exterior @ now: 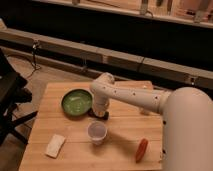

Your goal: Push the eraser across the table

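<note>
eraser (101,115) is that little black block mid-frame on the table (125,130), right by the green bowl (77,102); gripper (100,112) is down on top of it; clear cup (97,132) just below, pale pad (55,145) lower left, orange-red thing (142,149) lower right

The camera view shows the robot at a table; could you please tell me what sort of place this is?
Probably a lab or workshop. A wooden table holds test props: green bowl, clear cup. Long dark benches run behind, cables trailing. The gripper is down beside the bowl.
</note>
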`<move>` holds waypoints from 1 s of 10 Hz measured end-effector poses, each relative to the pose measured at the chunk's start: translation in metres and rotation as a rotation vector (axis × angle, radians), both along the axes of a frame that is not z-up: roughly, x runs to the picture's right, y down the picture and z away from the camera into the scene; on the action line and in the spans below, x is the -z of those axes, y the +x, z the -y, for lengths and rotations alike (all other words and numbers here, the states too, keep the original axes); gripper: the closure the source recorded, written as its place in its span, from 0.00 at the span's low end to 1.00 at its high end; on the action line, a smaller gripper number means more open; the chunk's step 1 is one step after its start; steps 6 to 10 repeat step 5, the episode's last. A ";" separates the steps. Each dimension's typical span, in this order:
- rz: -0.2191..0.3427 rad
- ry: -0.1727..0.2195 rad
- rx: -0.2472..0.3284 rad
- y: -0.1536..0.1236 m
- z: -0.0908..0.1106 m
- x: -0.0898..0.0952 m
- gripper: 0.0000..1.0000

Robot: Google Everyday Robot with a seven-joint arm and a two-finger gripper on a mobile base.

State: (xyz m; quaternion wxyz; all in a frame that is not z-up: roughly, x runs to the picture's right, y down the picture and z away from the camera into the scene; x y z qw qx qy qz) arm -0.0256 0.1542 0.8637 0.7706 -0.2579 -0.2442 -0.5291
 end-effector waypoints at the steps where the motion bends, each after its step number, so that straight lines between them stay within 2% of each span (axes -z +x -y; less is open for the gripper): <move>1: 0.004 -0.001 0.004 -0.001 -0.001 0.001 1.00; 10: 0.020 -0.003 0.024 -0.005 -0.003 0.004 1.00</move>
